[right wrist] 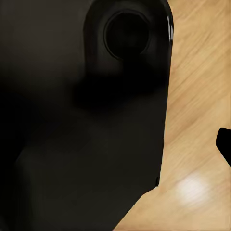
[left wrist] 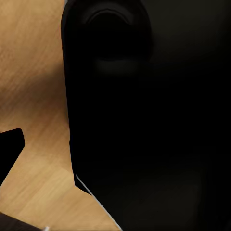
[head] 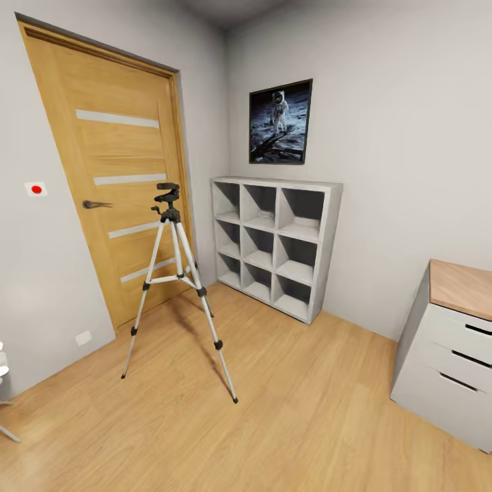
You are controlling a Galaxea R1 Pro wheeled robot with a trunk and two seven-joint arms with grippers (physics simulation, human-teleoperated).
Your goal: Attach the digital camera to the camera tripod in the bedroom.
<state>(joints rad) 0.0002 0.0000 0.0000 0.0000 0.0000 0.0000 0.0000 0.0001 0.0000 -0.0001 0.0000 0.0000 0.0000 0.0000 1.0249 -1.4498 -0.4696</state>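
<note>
The camera tripod (head: pixel 179 273) stands on the light wood floor in front of the oak door (head: pixel 102 157), in the head view's left half. Its three silver-grey legs are spread, and its black head (head: pixel 167 197) with the pan handle carries nothing. The digital camera is out of view. In the left wrist view one dark fingertip (left wrist: pixel 10 147) pokes in at the edge beside a large black part of the robot (left wrist: pixel 154 120), over bare floor. The right wrist view has a similar fingertip (right wrist: pixel 224 144) beside a black body part (right wrist: pixel 86 120). Nothing is seen held.
A grey cube shelf (head: pixel 273 246) stands against the back wall under an astronaut poster (head: pixel 280 121). A white dresser with a wood top (head: pixel 451 342) is at the right. A white wall plate with a red dot (head: pixel 36 188) sits left of the door. Open floor lies between me and the tripod.
</note>
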